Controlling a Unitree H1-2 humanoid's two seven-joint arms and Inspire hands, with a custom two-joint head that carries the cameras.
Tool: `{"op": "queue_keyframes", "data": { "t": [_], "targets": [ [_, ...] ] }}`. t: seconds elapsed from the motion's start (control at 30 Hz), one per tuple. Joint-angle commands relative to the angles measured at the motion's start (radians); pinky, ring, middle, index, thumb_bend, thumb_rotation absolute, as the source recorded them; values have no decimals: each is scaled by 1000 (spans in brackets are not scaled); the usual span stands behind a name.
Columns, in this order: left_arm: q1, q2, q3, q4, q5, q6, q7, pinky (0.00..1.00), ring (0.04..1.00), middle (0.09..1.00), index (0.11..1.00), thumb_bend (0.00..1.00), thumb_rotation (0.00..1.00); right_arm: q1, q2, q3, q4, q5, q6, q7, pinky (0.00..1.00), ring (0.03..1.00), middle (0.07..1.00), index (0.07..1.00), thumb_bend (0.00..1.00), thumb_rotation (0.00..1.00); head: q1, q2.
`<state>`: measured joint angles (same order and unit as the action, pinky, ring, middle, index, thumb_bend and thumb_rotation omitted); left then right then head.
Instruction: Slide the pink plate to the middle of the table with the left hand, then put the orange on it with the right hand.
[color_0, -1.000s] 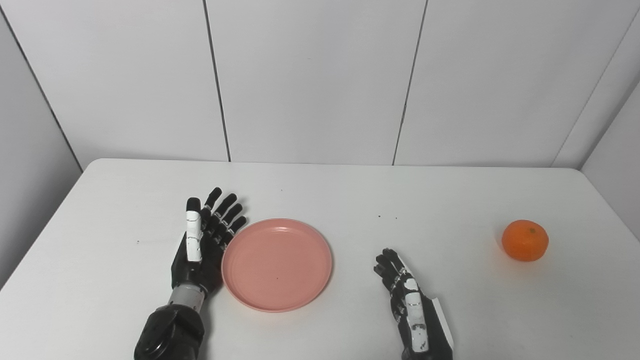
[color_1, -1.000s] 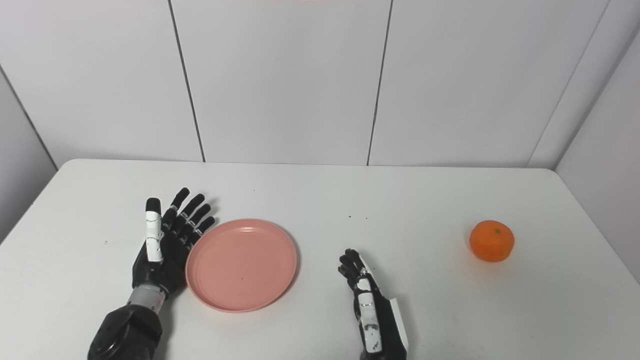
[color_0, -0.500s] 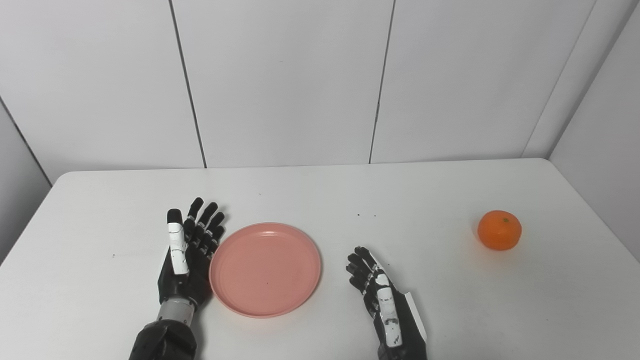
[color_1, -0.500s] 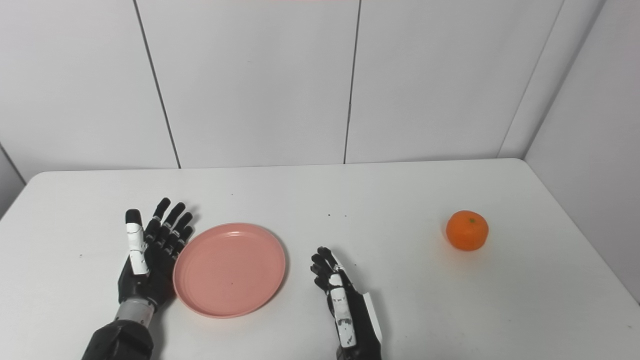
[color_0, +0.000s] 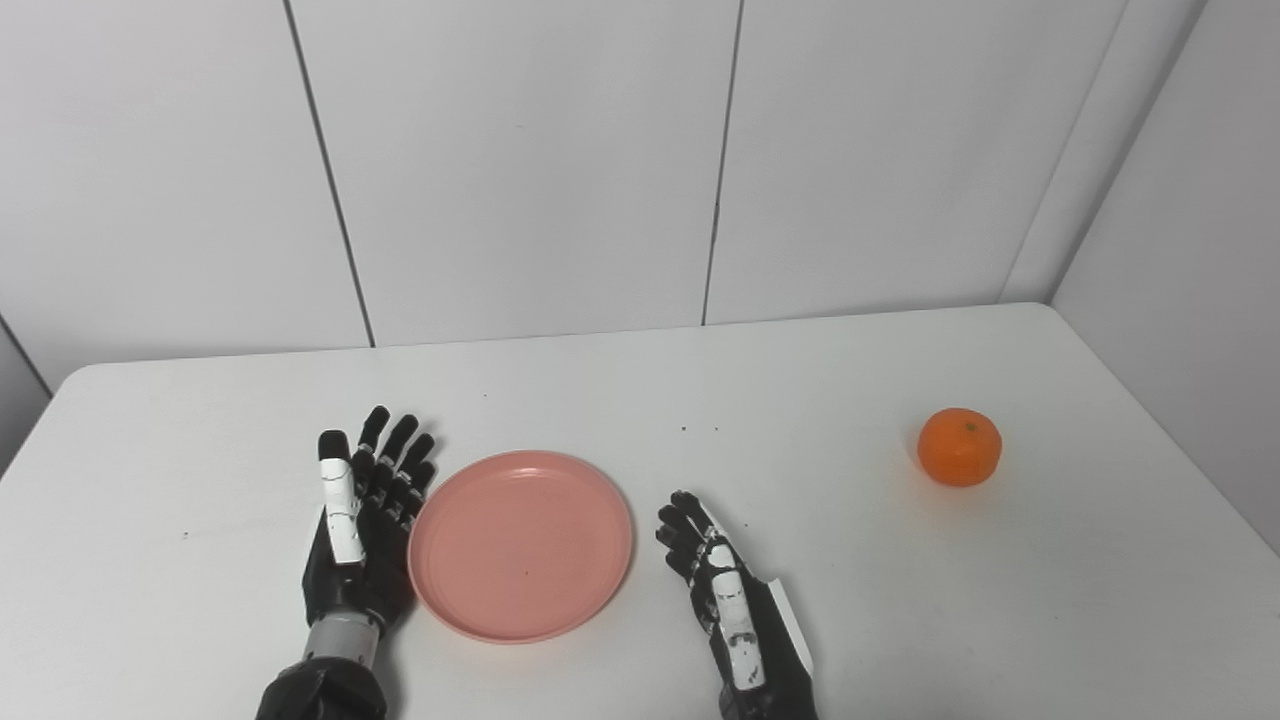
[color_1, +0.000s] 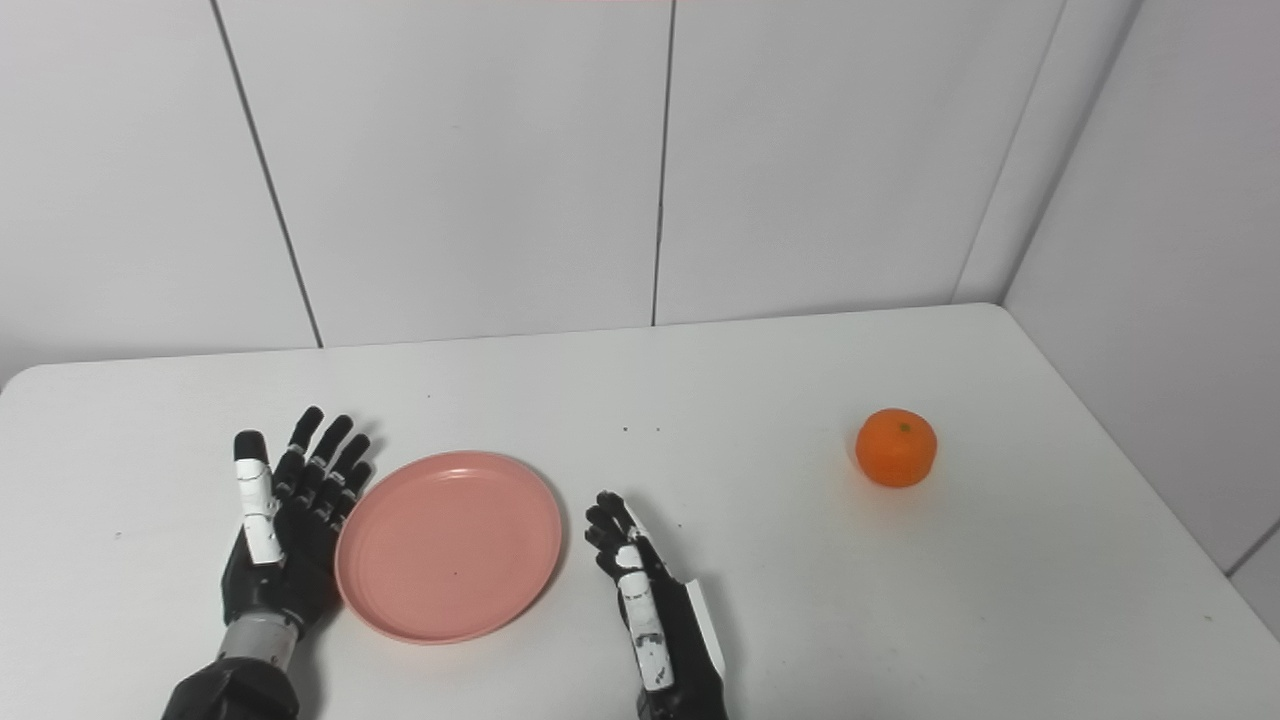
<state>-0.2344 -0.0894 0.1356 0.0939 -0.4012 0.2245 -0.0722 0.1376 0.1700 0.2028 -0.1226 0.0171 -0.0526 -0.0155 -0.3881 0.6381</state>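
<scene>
Plate slide: your left robot hand (color_0: 362, 530) spread beside pink plate (color_0: 521, 543), near mid-surface | orange (color_0: 959, 447) untouched, well apart | right robot hand (color_0: 728, 595) spread, empty.

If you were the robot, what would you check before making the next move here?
1. Left hand against the plate's rim: ok, it lies flat alongside its left edge.
2. Plate bare, ready for fruit: ok.
3. Plate at the table's middle: cannot tell; it looks slightly left of centre.
4. Right hand free: ok, open, holding nothing.
5. Orange within easy reach: cannot tell; it sits far right, well apart from the right hand.
6. Path to the orange unobstructed: ok.
</scene>
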Motion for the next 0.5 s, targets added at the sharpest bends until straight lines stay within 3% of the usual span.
{"op": "queue_keyframes", "data": {
  "t": [0.0, 0.13, 0.47],
  "targets": [
    [31, -3, 0, 54, 6, 94, 35, 1000, 934, 935, 938, 906, 847, 10, 35, 7, 32, -5, -7, -9, 972, 903, 897, 896, 811, 1000, 1, 0],
    [33, -1, 2, 54, 3, 93, 33, 1000, 959, 947, 942, 905, 834, 10, 33, 12, 28, -12, -2, -16, 998, 906, 899, 898, 824, 1000, 7, 2],
    [36, -4, 2, 61, 1, 90, 34, 1000, 945, 936, 942, 906, 837, 9, 22, 6, 22, -4, -12, -15, 958, 901, 903, 903, 796, 1000, 16, 5]
  ]
}}
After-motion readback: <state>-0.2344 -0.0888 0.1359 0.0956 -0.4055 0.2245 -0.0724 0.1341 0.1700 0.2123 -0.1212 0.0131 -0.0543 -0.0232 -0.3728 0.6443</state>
